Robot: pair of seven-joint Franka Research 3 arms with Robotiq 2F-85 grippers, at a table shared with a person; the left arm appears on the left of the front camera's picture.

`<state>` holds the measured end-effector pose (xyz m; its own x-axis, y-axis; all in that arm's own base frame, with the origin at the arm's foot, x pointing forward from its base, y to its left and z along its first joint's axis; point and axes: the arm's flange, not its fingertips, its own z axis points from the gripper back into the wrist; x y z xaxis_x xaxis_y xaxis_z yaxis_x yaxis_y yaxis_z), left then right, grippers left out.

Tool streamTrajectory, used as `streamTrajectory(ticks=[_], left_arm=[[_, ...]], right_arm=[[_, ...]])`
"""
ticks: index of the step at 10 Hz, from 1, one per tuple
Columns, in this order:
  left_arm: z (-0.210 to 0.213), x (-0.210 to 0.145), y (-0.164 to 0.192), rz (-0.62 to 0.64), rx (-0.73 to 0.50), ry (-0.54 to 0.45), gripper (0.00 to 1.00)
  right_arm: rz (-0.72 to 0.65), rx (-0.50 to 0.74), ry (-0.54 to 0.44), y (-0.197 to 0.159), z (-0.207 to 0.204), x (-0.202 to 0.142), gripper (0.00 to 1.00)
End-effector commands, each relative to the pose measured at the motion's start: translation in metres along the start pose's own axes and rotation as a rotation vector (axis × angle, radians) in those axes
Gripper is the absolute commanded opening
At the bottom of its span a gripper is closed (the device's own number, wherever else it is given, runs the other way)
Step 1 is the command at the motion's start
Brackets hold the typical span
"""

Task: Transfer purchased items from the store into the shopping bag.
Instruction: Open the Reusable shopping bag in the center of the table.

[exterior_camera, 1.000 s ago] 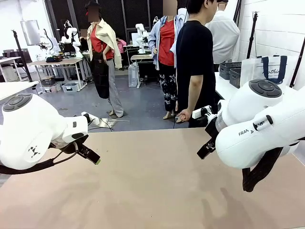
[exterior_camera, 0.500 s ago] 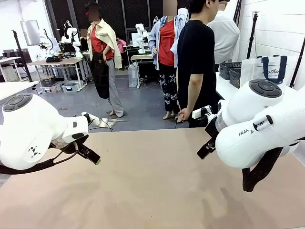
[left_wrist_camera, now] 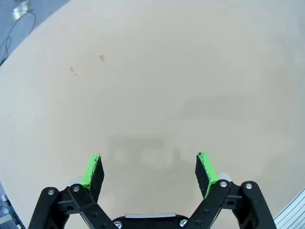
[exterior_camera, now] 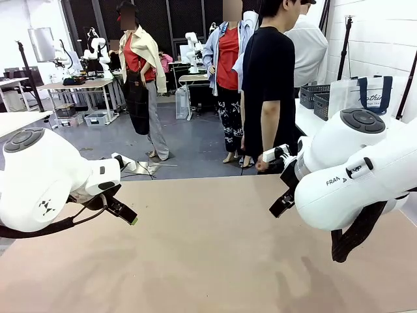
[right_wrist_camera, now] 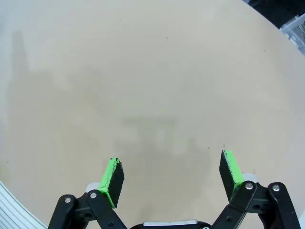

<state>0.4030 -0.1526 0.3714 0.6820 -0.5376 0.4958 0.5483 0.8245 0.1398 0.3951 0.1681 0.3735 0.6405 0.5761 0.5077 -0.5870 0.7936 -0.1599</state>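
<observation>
My left gripper (exterior_camera: 124, 212) hangs low over the left side of the bare beige table (exterior_camera: 208, 248). In the left wrist view the left gripper (left_wrist_camera: 148, 160) is open, with nothing between its green pads (left_wrist_camera: 91, 169). On the right side my right gripper (exterior_camera: 281, 203) also hangs above the table, and the right wrist view shows the right gripper (right_wrist_camera: 171, 164) open and empty. The shopping bag (exterior_camera: 359, 96), translucent with navy handles, stands on a side table at the far right beside the store (exterior_camera: 313, 95), a dark grey lattice basket. The purchased items are out of view.
A person in a black T-shirt (exterior_camera: 267, 85) stands at the table's far edge, right of centre, one hand (exterior_camera: 262, 165) hanging close to my right arm. Behind lie a grey floor and other work tables (exterior_camera: 85, 85).
The person has shifted a little to the right, and the hanging hand has moved closer to my right arm. Neither arm nor gripper has moved.
</observation>
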Motion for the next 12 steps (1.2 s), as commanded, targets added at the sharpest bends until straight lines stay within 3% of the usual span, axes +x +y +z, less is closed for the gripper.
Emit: streamTrajectory(ticks=[1,12], left_arm=[[0.0,-0.0004,0.0013,0.003,0.0,0.0,1.0],[0.0,-0.0004,0.0013,0.003,0.0,0.0,1.0]], right_arm=[[0.0,0.0,0.0,-0.0001,0.0,0.0,1.0],[0.0,0.0,0.0,-0.0001,0.0,0.0,1.0]])
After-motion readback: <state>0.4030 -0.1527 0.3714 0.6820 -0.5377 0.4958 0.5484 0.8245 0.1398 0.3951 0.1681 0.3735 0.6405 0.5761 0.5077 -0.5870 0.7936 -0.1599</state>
